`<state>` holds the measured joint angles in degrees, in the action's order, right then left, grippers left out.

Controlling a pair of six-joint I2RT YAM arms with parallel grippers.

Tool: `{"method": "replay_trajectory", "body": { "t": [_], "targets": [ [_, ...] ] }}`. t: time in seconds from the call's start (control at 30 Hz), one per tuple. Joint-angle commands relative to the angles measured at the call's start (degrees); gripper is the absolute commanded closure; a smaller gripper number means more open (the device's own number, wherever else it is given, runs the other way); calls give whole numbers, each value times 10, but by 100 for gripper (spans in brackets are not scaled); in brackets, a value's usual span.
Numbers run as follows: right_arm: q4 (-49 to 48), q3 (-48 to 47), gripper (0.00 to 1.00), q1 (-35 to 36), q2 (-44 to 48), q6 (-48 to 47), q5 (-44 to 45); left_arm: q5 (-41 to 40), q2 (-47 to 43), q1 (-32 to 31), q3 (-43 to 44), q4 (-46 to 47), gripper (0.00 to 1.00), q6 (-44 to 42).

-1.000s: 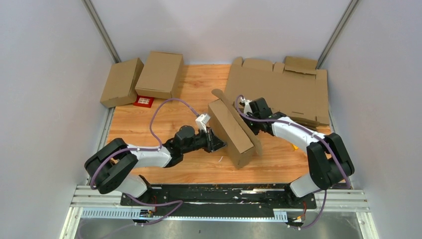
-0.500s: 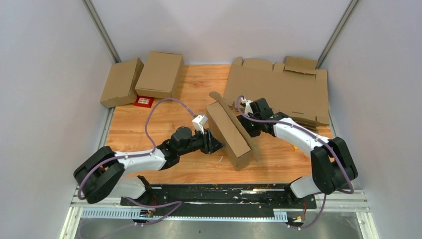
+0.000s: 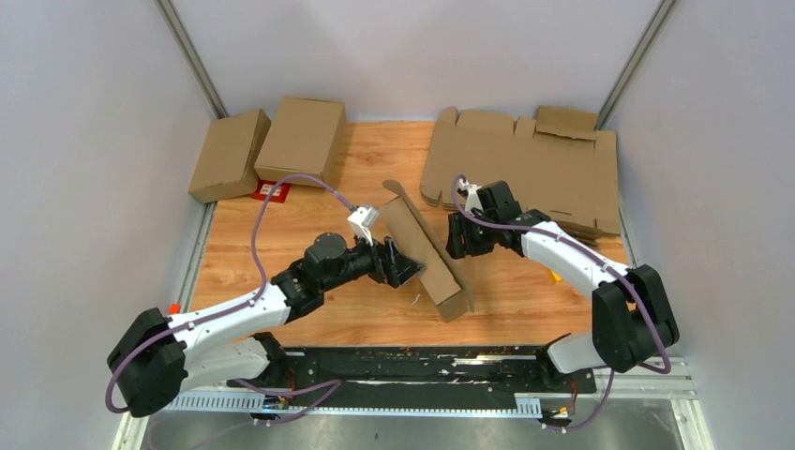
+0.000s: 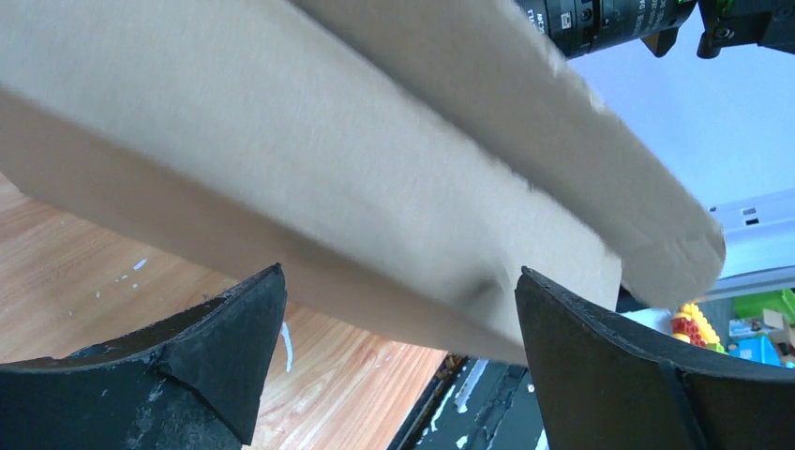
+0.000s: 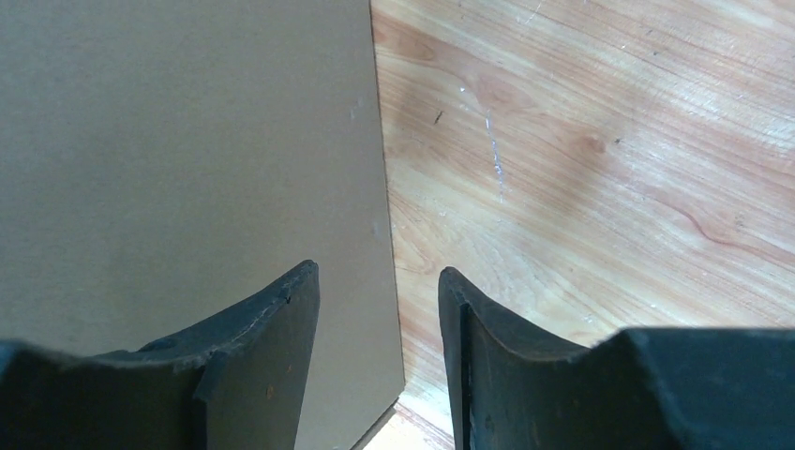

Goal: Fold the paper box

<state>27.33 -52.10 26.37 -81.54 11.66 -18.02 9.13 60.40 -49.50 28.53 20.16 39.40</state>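
Note:
The paper box [image 3: 424, 251] is a plain brown carton standing tilted on its long edge mid-table, one flap sticking up at its far end. My left gripper [image 3: 403, 266] sits against its left face, fingers spread wide; in the left wrist view the box [image 4: 328, 141] passes just beyond the open gripper [image 4: 398, 273], nothing clamped. My right gripper [image 3: 457, 244] is at the box's right side. In the right wrist view its fingers [image 5: 377, 272] stand apart with a gap, and the box's panel [image 5: 187, 141] and its edge lie beyond them.
Two folded brown boxes [image 3: 228, 155] [image 3: 302, 141] lie at the back left, with a small red card [image 3: 273, 190] in front of them. A wide sheaf of flat cardboard sheets [image 3: 525, 173] fills the back right. Grey walls close in on both sides.
My left gripper has opened wide and let go of the box; the left arm has risen a little. The box has shifted left and stands steeper. My right gripper has opened slightly.

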Motion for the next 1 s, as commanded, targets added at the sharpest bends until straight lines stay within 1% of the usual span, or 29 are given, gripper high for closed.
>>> {"method": "replay_trajectory", "body": {
  "t": [0.0, 0.13, 0.3, 0.43, 0.53, 0.63, 0.77, 0.87, 0.97],
  "targets": [
    [-4, -11, 50, -1, 15, -1, -18, -14, -3, -3, 30, -10, 0, -7],
    [-9, -8, 50, -1, 14, 1, -23, -13, 16, -2, 49, -9, 0, -9],
    [-19, 3, 50, -1, 14, 7, -37, -32, 63, -3, 106, -98, 2, -42],
    [-15, 9, 50, -2, 20, 4, -10, -41, 103, -2, 136, -161, 3, -62],
    [-14, 11, 50, -19, 38, 15, 9, -34, 128, -3, 135, -164, 3, -63],
    [-13, 8, 49, -39, 64, 21, 7, -26, 154, -3, 133, -160, 3, -60],
    [7, -5, 48, -58, 97, 25, 6, -32, 167, -3, 133, -160, 3, -63],
    [22, -14, 46, -73, 135, 31, 15, -34, 171, -3, 133, -162, 3, -64],
    [38, -29, 40, -76, 178, 34, 24, -34, 175, -3, 134, -160, 3, -64]
  ]
}}
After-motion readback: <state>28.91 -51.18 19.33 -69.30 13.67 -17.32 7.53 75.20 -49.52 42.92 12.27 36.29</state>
